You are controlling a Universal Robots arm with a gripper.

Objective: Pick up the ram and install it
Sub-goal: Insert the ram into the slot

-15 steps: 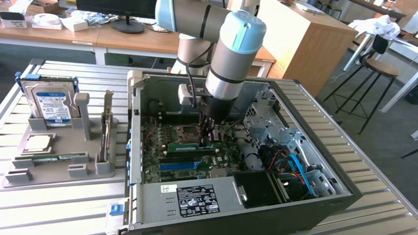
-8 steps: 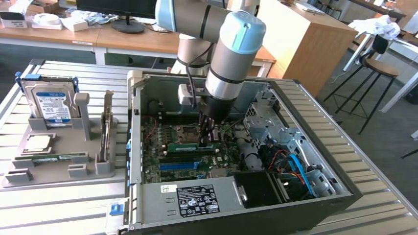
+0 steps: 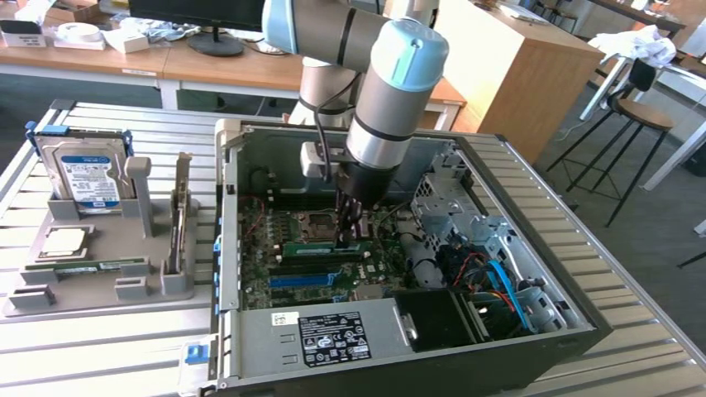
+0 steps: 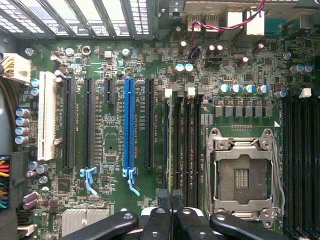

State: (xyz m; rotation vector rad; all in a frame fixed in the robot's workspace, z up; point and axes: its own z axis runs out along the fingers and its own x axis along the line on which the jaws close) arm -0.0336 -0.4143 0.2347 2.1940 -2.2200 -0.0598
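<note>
The ram (image 3: 317, 246), a thin green stick, stands on edge on the motherboard (image 3: 289, 265) inside the open computer case (image 3: 226, 248). My gripper (image 3: 350, 237) reaches straight down into the case and is shut on the ram's end. In the wrist view the ram (image 4: 170, 145) appears edge-on as a thin line lying along the black memory slots (image 4: 184, 145), with the black fingers (image 4: 163, 196) pinched together on it. It runs beside the empty processor socket (image 4: 243, 175). Whether it is fully seated in the slot cannot be told.
A grey holder (image 3: 99, 302) at the exterior view's left carries a silver hard drive (image 3: 86, 178), a square processor chip (image 3: 63, 241) and another green stick (image 3: 102, 267). The power supply (image 3: 331, 335) and loose cables (image 3: 497, 281) crowd the case. A blue expansion slot (image 4: 129, 125) lies nearby.
</note>
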